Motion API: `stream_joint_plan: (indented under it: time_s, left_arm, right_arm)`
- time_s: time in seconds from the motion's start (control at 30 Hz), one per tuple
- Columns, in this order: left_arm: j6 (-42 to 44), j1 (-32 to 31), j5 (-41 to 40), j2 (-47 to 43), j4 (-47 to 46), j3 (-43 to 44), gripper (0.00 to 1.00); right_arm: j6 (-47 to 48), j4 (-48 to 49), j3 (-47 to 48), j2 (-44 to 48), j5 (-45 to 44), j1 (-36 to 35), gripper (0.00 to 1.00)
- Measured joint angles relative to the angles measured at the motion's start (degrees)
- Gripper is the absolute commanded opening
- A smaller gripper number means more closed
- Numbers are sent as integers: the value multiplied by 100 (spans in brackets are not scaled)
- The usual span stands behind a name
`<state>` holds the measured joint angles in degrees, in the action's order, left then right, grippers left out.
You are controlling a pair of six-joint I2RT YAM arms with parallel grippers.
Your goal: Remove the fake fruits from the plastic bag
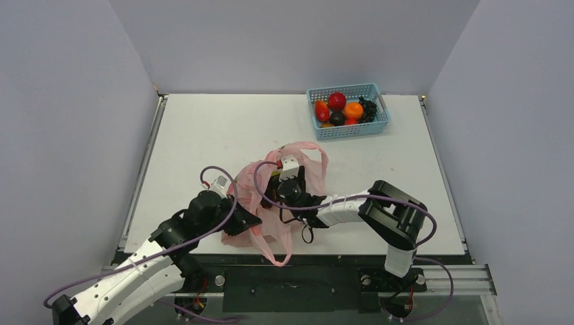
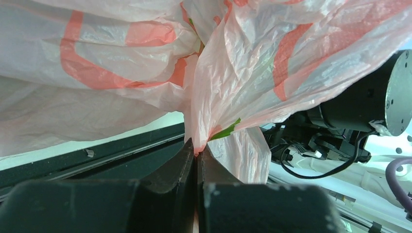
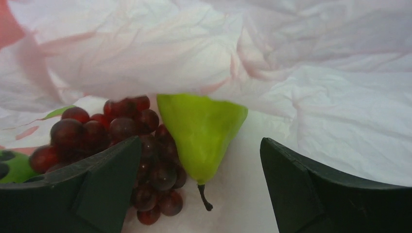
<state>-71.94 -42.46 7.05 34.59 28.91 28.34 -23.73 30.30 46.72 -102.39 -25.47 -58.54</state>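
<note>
Pink plastic bag (image 1: 272, 233) lies crumpled on the near middle of the white table (image 1: 203, 128) in the overhead view. The left arm (image 1: 169, 237) reaches its left side and the right arm (image 1: 396, 217) bends into it from the right. A light blue mesh basket (image 1: 352, 131) of other fruit stands well apart at the far right. From the left wrist, the left gripper (image 2: 197, 151) is pinched tight on a gathered fold of the bag (pink film with red and green print fans up from the tips). From the right wrist, the right gripper (image 3: 200, 145) is spread wide inside the bag, holding nothing. Between its fingers lies a yellow-green pear (image 3: 201, 131), stem toward the camera, touching a dark red grape bunch (image 3: 121, 131) on its left. A sliver of green fruit (image 3: 17, 167) shows at the left edge.
</note>
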Motion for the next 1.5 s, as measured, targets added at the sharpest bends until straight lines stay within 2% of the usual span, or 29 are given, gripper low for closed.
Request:
stream_joint_plan:
  time_s: [0.2,0.5,0.73,0.87,0.97,1.03,1.27,1.5]
  left_arm:
    - [57,-20,-44,245,-254,4,0]
    - [24,-37,-103,114,-339,7,0]
    - [-52,-37,-129,-66,-302,4,0]
    - [-127,-37,-175,-190,-221,-11,0]
    - [-181,-37,-210,-273,-184,-48,0]
    - [-245,-37,-214,-323,-157,-87,0]
    - [-358,-63,-236,-332,-46,-181,0]
    - [-496,-63,-258,-352,-35,-302,0]
  right_arm:
    - [37,282,319,-498,22,221,86]
    - [68,542,601,-1019,293,422,85]
    - [81,699,780,-1274,422,457,76]
    - [114,686,796,-1272,474,457,65]
    - [146,623,782,-1213,527,457,51]
    - [166,527,741,-1104,612,457,45]
    - [131,63,407,-369,962,446,42]
    - [50,-319,57,361,1263,439,35]
